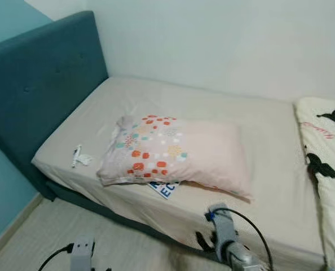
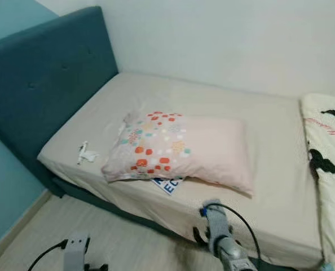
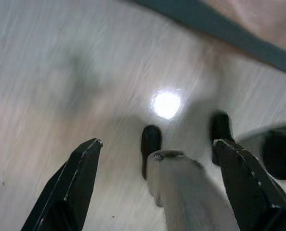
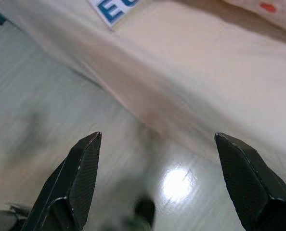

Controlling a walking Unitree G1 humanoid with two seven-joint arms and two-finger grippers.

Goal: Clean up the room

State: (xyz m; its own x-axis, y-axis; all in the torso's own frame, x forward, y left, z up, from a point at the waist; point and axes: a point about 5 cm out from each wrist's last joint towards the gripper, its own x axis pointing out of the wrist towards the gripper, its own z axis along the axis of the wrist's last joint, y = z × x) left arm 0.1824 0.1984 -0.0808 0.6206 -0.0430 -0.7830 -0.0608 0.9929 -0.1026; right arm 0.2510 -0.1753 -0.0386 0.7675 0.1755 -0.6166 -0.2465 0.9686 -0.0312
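Presently: bed point(image 1: 269, 141), beige sheet. Pillow point(image 1: 179, 153) lies askew near the front edge, over a blue-lettered card point(image 1: 164, 188). White scrap point(image 1: 80, 157) beside it, toward the headboard point(image 1: 38, 96). Patterned blanket point(image 1: 328, 164) at the right. Left gripper point(image 3: 157, 178) spread, empty, over floor point(image 3: 61, 72). Right gripper point(image 4: 155, 178) spread, empty, just beside the bed edge. Advice: raise the right gripper, pinch the card's exposed corner, draw it clear without dragging the pillow.

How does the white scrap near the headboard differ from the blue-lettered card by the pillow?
The white scrap lies fully exposed on the sheet, apart from the pillow; the blue-lettered card is partly tucked under the pillow's front edge. The scrap is crumpled and plain; the card is flat and printed. Both sit on the bed near its front edge.
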